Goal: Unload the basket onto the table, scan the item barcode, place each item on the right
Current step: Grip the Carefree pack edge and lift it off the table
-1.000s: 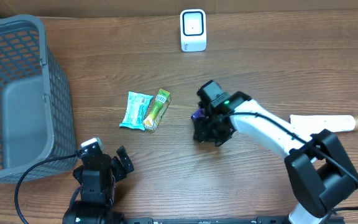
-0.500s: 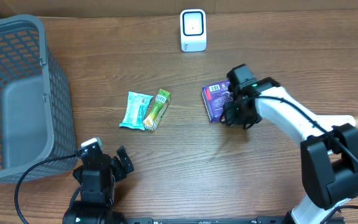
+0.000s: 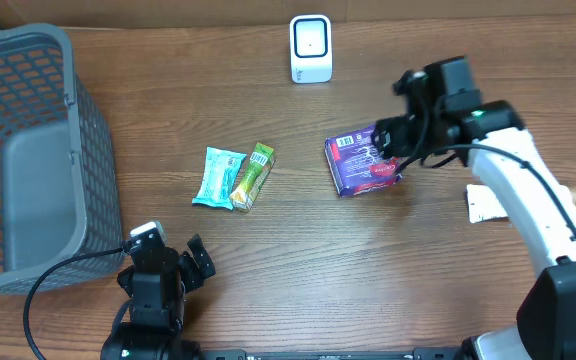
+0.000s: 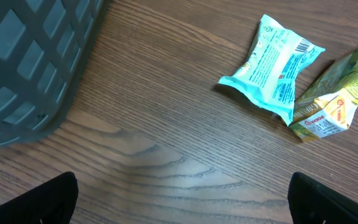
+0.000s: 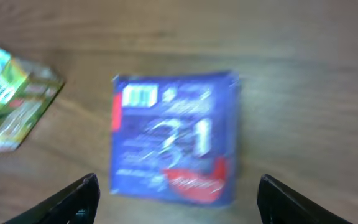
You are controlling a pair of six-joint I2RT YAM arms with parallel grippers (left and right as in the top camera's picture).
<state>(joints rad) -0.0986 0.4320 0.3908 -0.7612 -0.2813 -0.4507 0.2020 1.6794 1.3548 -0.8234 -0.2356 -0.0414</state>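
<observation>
R pincer (image 5: 178, 196) let go, backed off purple packet (image 3: 361, 163) now flat; L pincer (image 4: 182, 200) wide, unmoved

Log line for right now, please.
right end effector: open above purple packet | packet: flat on table, barcode up | left end effector: open, holding nothing | scanner: far edge, apart from packet

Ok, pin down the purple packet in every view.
Overhead: purple packet lies right of centre, below the white scanner.
Left wrist: not in it.
Right wrist: purple packet fills the middle.
Shared landmark: green packet, left of it overhead and in right wrist, at left wrist's right edge.
</observation>
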